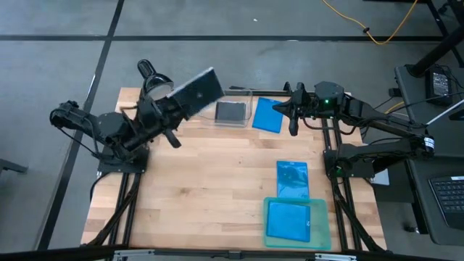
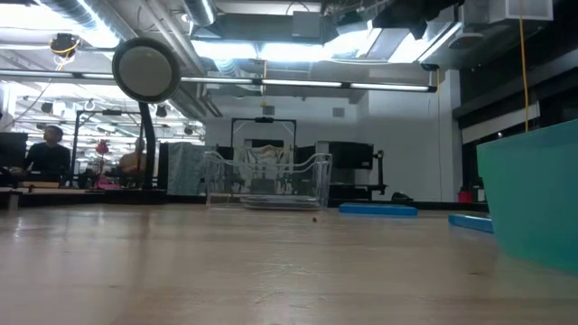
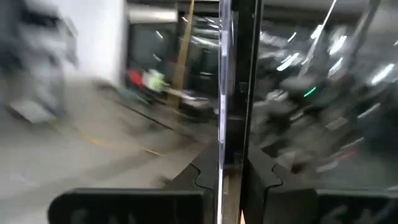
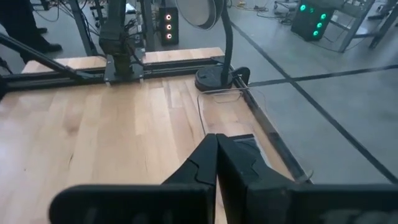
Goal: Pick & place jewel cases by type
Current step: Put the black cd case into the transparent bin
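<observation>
**Left arm lifting a square case above the table's far left**

Above the far left part of the wooden table point(image 1: 210, 181), the left gripper point(image 1: 176, 104) is holding a grey square jewel case point(image 1: 196, 93) up in the air, tilted, its fingers point(image 3: 205, 177) clamped on the case's edge, as the left wrist view is showing edge-on. Another dark square case point(image 1: 231, 112) is lying flat inside the clear plastic bin point(image 1: 235, 92) at the far edge. Just beside the bin, toward the right arm, a blue jewel case point(image 1: 267, 115) is lying on the wood.

The right gripper point(image 1: 292, 119) is hovering at the far right, next to that blue case, with its jaws pressed together and holding nothing; the right wrist view is showing the two fingers point(image 4: 202, 165) meeting over the bin.

Nearer the front right, a second blue case point(image 1: 293, 178) is resting on the bare table, touching the teal tray point(image 1: 320, 233), and a third blue case point(image 1: 288, 220) is sitting inside that tray.

A lamp with a round head point(image 2: 146, 69) is standing at the far left corner. People are sitting in the room beyond.
</observation>
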### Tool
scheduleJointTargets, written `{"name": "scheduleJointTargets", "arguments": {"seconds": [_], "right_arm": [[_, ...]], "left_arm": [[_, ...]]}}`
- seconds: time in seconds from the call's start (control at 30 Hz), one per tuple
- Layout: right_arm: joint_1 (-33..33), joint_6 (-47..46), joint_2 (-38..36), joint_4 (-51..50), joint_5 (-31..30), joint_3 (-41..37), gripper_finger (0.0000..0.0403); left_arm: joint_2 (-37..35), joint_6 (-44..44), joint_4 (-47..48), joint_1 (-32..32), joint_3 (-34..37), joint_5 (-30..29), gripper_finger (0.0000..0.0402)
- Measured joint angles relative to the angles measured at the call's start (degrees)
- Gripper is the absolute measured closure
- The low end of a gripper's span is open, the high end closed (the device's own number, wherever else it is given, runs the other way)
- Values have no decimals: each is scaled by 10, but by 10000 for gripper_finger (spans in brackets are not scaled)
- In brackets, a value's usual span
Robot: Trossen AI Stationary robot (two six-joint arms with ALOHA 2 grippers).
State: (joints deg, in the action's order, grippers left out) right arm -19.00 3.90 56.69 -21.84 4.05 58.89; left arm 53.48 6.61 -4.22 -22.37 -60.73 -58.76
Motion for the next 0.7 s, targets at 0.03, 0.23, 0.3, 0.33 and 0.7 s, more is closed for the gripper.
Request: {"name": "scheduleJointTargets", "arguments": {"seconds": [0.03, 0.23, 0.3, 0.33, 0.7], "right_arm": [[0, 5, 0, -1, 0, 0, 391], [0, 29, 0, -4, 22, 0, 391], [0, 35, 0, -4, 35, 0, 391], [0, 38, 0, -4, 40, 0, 391], [0, 42, 0, -4, 61, 0, 391]], "left_arm": [[-4, 65, 11, 5, 0, 22, 377], [-19, 344, 93, 53, 0, 235, 377], [-19, 393, 109, 67, 0, 300, 377], [-18, 412, 112, 73, 0, 329, 377], [-13, 442, 147, 146, 0, 394, 377]]}}
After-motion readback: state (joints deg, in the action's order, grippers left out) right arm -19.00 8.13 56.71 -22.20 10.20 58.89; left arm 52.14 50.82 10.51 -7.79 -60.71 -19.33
